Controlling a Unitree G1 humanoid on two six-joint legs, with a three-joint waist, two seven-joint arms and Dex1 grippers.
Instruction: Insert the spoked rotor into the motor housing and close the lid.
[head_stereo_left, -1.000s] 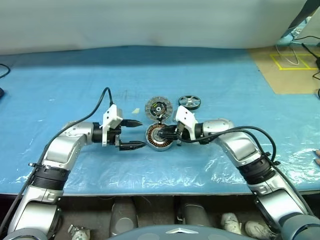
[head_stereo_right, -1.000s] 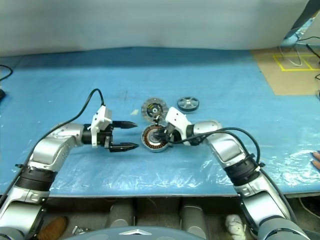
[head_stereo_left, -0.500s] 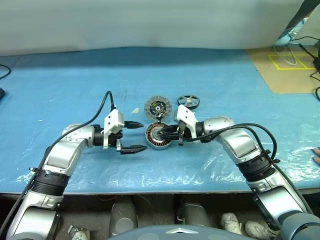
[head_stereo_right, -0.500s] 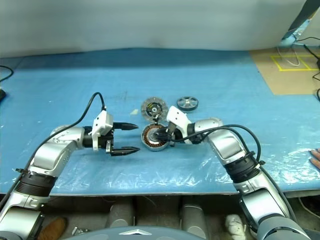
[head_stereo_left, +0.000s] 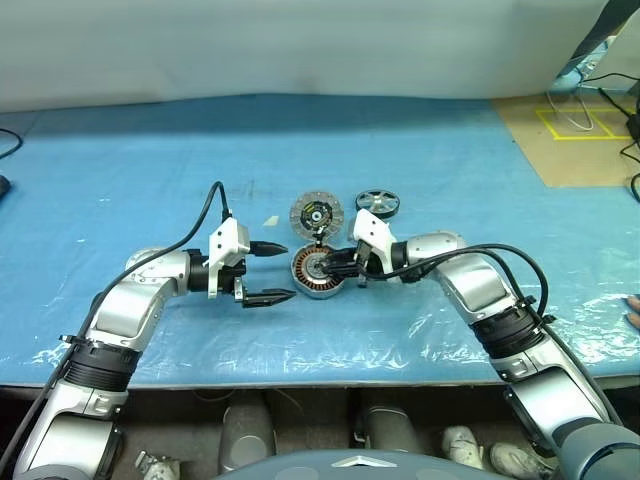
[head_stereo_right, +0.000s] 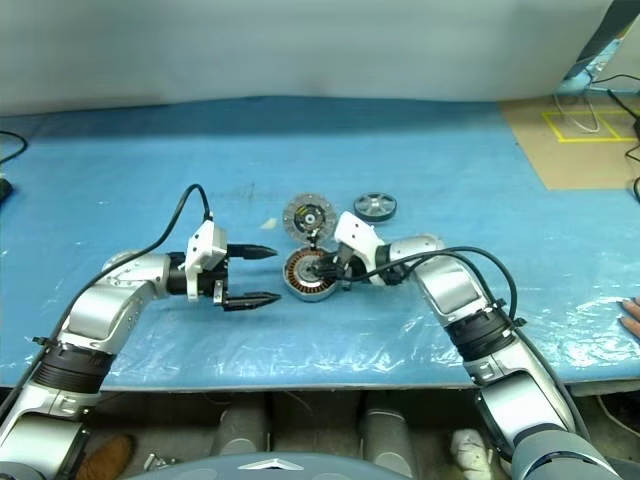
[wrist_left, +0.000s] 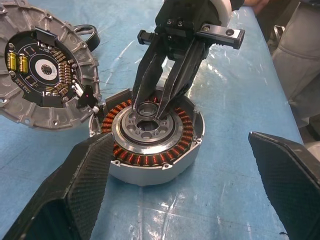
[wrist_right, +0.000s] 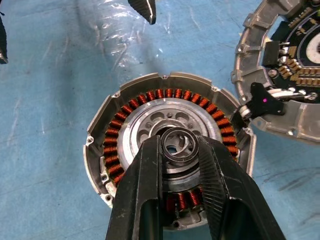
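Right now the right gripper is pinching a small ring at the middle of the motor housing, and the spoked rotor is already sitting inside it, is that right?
Not quite. The right gripper does pinch a small ring over the hub of the motor housing, but the spoked rotor is not inside it. The left eye view shows it lying on the blue table cover, apart from the housing.

Robotics lab or workshop. Desk (head_stereo_left: 120, 170) under blue plastic sheet, plain white backdrop (head_stereo_left: 300, 45) behind. Brown patch of table top at right with yellow tape marks (head_stereo_left: 575, 122) and loose cables (head_stereo_left: 620, 75). Stripped motor parts laid out.
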